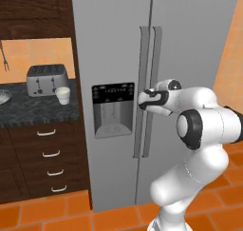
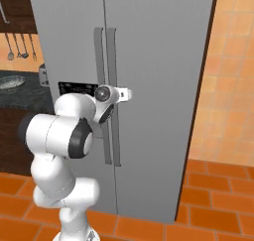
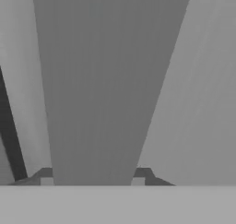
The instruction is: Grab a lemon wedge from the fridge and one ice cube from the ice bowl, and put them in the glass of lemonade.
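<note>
Gripper [image 1: 142, 100] is seen in the left base view at the right-hand door handle [image 1: 154, 90] of the fridge [image 1: 190, 44], at about the height of the black dispenser panel [image 1: 113, 109]; whether its fingers are pressed on the bar cannot be told from this side. On the dark counter [image 1: 38, 112] to the left of the fridge, the glass of lemonade [image 1: 62, 95] is set just in front of the silver toaster [image 1: 46, 79], and the edge of the ice bowl [image 1: 4, 96] is found at the picture's left border.

From the right base view, the hand [image 2: 124, 92] is shown reaching to the right-hand handle [image 2: 113, 93], with the ice bowl [image 2: 12, 82] on the counter far to the left.

Along the hand view, the handle [image 3: 106, 80] is seen as a broad grey bar running between the two fingertips [image 3: 46, 176], which are set at either side of it, touching or nearly so.
</note>
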Available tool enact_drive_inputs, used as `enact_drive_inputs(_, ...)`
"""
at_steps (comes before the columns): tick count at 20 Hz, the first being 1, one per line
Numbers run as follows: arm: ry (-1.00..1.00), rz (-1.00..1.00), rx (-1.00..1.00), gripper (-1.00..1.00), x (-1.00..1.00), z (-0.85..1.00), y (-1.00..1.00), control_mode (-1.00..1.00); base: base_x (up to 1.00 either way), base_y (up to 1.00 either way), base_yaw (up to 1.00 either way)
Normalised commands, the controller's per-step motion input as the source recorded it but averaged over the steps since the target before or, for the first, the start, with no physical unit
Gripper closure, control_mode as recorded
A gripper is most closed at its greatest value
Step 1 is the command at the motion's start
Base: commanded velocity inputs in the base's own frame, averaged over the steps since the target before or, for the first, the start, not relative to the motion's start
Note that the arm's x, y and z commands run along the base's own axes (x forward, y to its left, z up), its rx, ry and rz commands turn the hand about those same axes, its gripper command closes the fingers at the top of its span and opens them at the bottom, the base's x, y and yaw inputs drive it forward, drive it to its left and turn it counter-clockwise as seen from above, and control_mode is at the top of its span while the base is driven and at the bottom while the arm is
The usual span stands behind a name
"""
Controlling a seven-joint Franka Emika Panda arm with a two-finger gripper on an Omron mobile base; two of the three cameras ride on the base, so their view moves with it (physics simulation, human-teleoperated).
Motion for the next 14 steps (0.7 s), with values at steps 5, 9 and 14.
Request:
enact_drive_inputs(5, -0.02, -0.26, 0.00, 1.00, -0.98, 0.11, -0.55, -1.00, 0.00, 0.00, 0.00)
enact_drive_inputs(9, 0.00, -0.39, 0.01, 1.00, -1.00, 0.28, -0.69, -1.00, 0.00, 0.00, 0.00)
enact_drive_inputs(14, 0.00, -0.48, 0.04, -1.00, -1.00, 0.62, -0.71, -1.00, 0.00, 0.00, 0.00)
